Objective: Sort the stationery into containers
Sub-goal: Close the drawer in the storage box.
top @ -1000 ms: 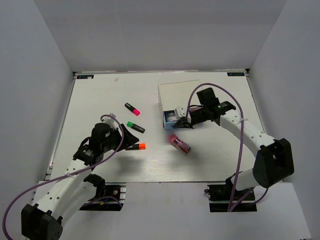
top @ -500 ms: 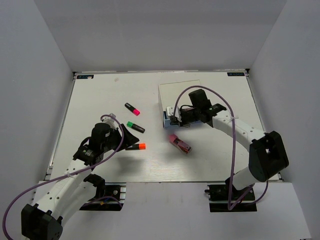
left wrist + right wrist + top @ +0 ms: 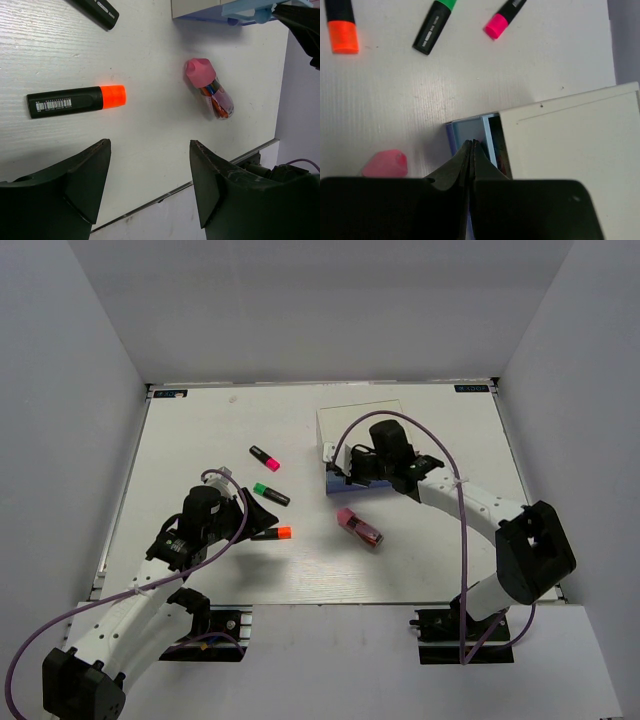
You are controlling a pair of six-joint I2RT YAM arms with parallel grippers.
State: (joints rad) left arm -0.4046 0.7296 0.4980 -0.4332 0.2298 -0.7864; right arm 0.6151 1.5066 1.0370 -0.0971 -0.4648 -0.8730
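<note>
My left gripper [image 3: 149,150], spread wide, faces the orange highlighter [image 3: 75,101] lying crosswise ahead. My right gripper [image 3: 471,146], pinched together, is at the drawer [image 3: 462,131].

Nothing legible: the orange-capped highlighter [image 3: 75,101] just ahead of the left gripper [image 3: 148,147] carries a white barcode with tiny unreadable digits, and a second highlighter [image 3: 95,11] farther ahead bears blurred white print

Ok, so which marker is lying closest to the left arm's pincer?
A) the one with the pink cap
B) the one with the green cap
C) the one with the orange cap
C: the orange-capped highlighter lies just ahead of the open left pincer in its wrist view, while the green-capped highlighter and the pink-capped highlighter lie farther off.
</note>
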